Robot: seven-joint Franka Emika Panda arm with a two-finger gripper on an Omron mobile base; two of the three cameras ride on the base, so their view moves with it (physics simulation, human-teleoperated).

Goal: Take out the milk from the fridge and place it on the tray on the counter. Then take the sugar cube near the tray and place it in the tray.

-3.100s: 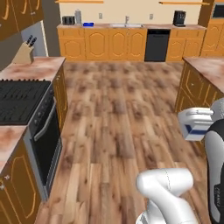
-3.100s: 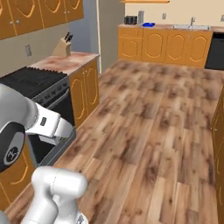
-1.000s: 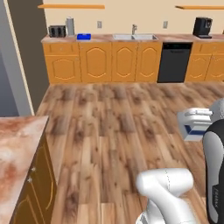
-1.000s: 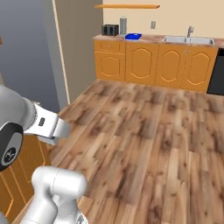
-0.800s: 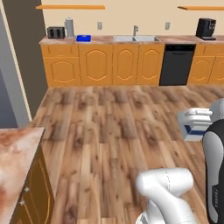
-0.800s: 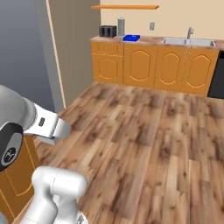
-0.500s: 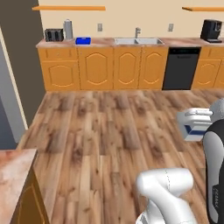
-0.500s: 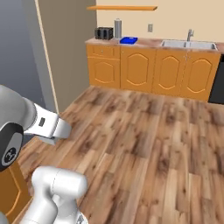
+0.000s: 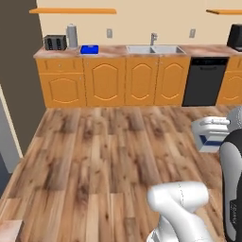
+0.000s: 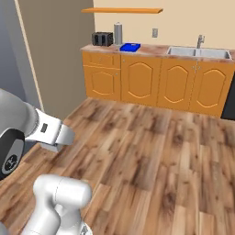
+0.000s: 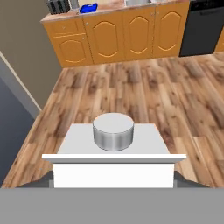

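The milk, a white carton with a round grey cap, sits between my gripper fingertips, and the gripper is shut on it. From the left base camera the milk shows its dark blue band, held close to my arm above the wood floor. Far across the room the blue tray lies on the counter, just right of a toaster; the tray is also in the right base view. The sugar cube is too small to make out. The fridge's grey side stands at the left edge.
A toaster and a steel canister stand left of the tray. A sink and a black dishwasher lie to its right. A tan wall panel stands between fridge and cabinets. Open wood floor stretches ahead.
The whole picture has shifted, so the base has moved: the stove and near counters are gone, and the far counter with the tray now faces me, larger. The milk stays in the gripper.
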